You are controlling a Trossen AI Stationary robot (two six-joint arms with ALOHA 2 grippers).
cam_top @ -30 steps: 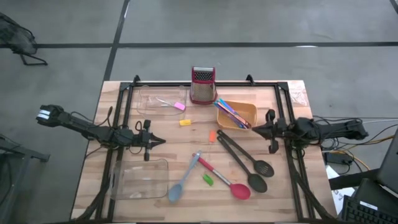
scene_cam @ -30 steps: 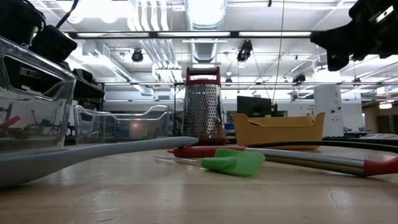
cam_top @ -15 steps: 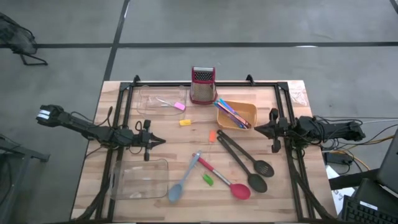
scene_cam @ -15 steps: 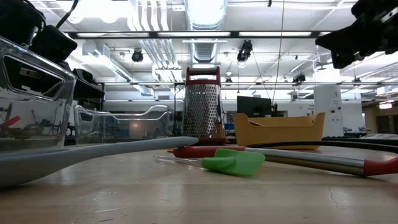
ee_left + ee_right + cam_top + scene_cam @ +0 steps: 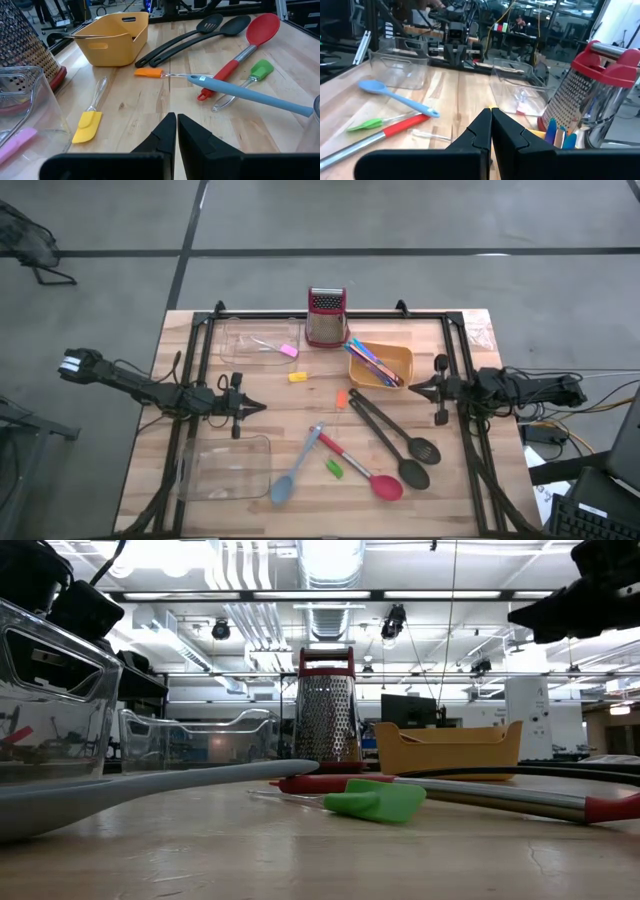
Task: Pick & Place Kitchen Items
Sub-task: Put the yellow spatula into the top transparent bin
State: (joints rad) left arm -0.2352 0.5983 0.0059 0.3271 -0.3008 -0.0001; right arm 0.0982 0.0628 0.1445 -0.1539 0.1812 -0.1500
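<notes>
Two black spoons, one slotted, lie side by side right of centre. The red-headed spoon (image 5: 365,470) and the grey-blue spatula (image 5: 296,470) lie at the near middle, their handles crossing, with a small green spatula (image 5: 334,469) between them. Yellow (image 5: 297,377), orange (image 5: 341,398) and pink (image 5: 289,351) utensils lie farther back. Blue, purple and pink sticks (image 5: 373,363) stand in the orange bowl (image 5: 385,364). My left gripper (image 5: 258,407) is shut and empty over the table's left part. My right gripper (image 5: 412,390) is shut and empty beside the bowl's right side.
A red-topped metal grater (image 5: 326,317) stands at the far middle. One clear tray (image 5: 255,342) sits at the far left, holding the pink spatula; another (image 5: 228,467) sits at the near left. A black frame (image 5: 470,430) runs along the table's edges.
My right arm has barely moved, its gripper staying shut and empty. Nothing on the table has moved.
</notes>
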